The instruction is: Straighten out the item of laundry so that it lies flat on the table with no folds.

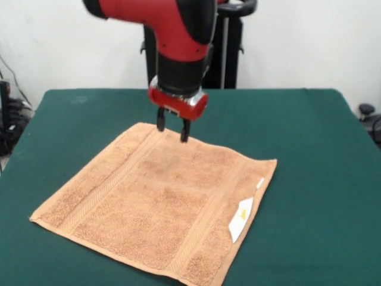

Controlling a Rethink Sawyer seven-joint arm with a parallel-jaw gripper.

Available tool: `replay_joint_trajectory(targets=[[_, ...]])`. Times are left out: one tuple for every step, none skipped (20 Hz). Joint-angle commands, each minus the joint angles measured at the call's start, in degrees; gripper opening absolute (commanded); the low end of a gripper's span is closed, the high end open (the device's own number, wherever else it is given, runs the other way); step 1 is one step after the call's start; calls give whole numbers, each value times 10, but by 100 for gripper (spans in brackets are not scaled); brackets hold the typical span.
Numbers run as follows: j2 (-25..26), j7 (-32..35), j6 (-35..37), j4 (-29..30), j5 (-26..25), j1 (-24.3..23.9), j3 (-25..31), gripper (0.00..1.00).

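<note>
2 fingers (172,130) apart, pointing down over towel's (161,202) far edge.

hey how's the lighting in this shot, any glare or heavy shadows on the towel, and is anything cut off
Front view: light is even and soft, with no glare on the towel or green table; only a faint shadow beneath the open pincer at the towel's far edge; the towel's near edge runs to the bottom border, and the arm is cropped at the top.
</note>
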Motion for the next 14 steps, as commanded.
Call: replay_joint_trajectory(targets=[[-63,-22,57,95,-3,21,70,100],[-63,-21,53,98,0,17,74,100],[-67,-21,57,99,2,17,75,100],[-67,-23,58,96,-2,20,71,100],[-67,-24,60,94,-4,21,69,100],[-59,-24,56,90,-8,21,67,100],[-55,-26,54,88,-10,18,69,100],[-43,-27,42,81,-21,24,63,100],[-41,-29,42,76,-26,26,60,100],[-36,-30,45,69,-31,30,55,100],[-35,-32,46,65,-33,32,54,100],[-31,-37,49,60,-37,33,54,100],[-29,-39,51,55,-40,35,52,100],[-24,-33,42,51,-46,42,46,100]])
